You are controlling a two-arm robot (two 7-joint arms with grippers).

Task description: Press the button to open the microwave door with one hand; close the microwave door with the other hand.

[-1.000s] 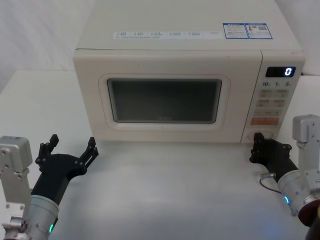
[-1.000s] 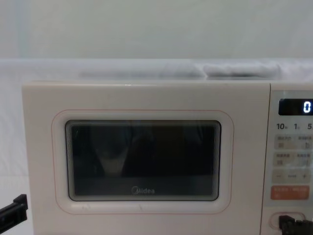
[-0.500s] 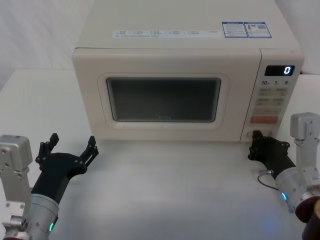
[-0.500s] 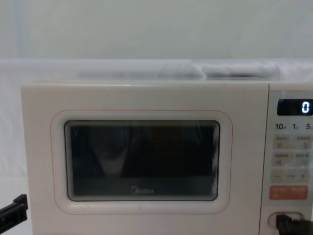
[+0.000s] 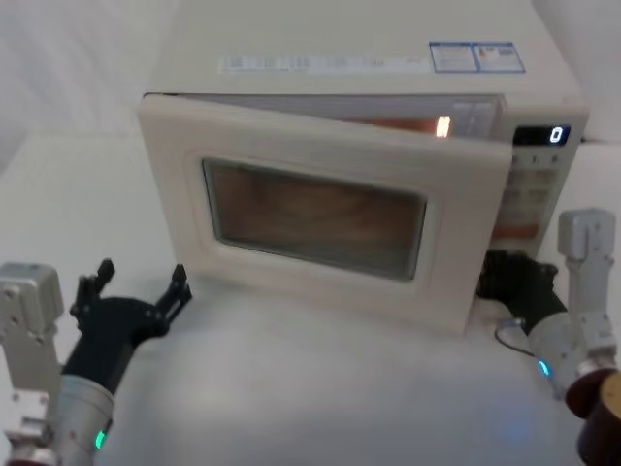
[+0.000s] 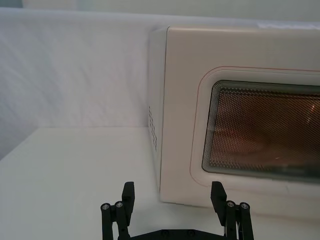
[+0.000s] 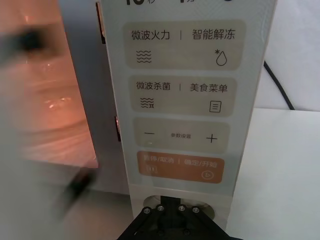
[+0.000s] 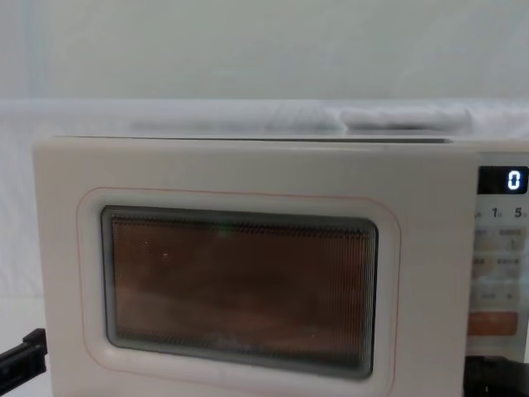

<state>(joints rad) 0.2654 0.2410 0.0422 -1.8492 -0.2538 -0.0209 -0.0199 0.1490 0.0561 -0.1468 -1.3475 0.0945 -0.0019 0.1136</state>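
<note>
A white table (image 5: pixel 320 388) carries everything; its top is plain and matte, and in the head view it runs bare across the near edge and out toward the far left corner. Behind its far edge hangs a white backdrop (image 6: pixel 75 75), softly creased like cloth or paper, meeting the table in a straight line in the left wrist view. In the chest view the backdrop (image 8: pixel 248 50) is pale grey-white above a lighter band. Light is even and diffuse, without hard shadows. A thin black cable (image 7: pixel 277 82) runs down near the far right corner of the table.

Black grippers (image 5: pixel 131 291), silver wrists, a green light on the left, a blue one on the right.
</note>
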